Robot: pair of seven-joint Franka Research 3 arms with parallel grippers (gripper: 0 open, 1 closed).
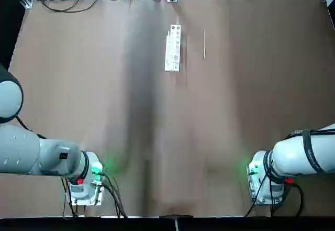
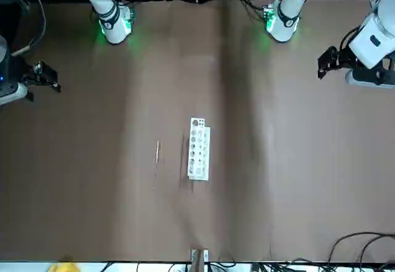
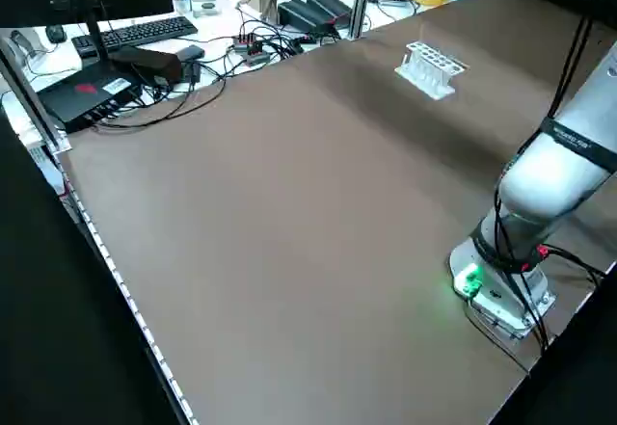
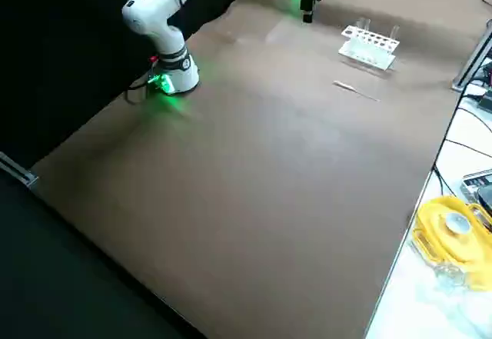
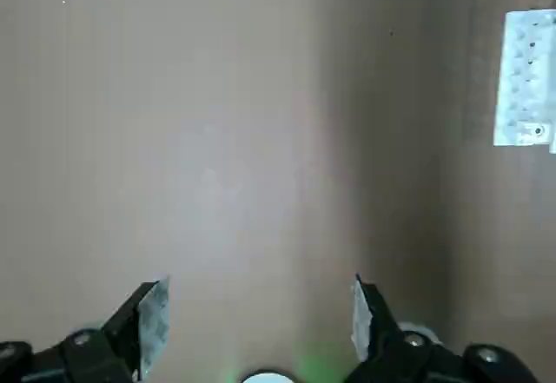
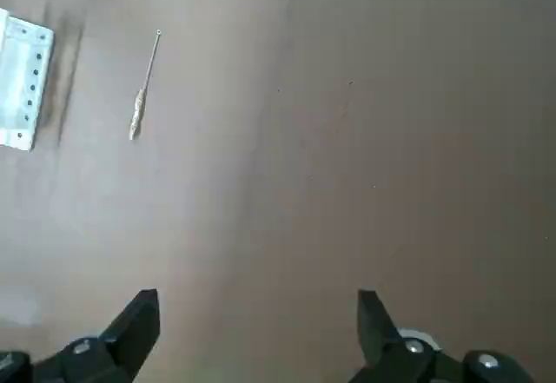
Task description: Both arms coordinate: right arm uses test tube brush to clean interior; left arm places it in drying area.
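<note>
With the right end effector and left end effector both spread and empty above the worktop, the thin brush lying flat beside the white rack could roll or slip if the right one closes off-centre or bumps the rack.

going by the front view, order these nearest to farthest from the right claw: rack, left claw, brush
1. brush, on the rack's left
2. rack, near mid-table
3. left claw, open, far right

The right claw is open, far left.
</note>
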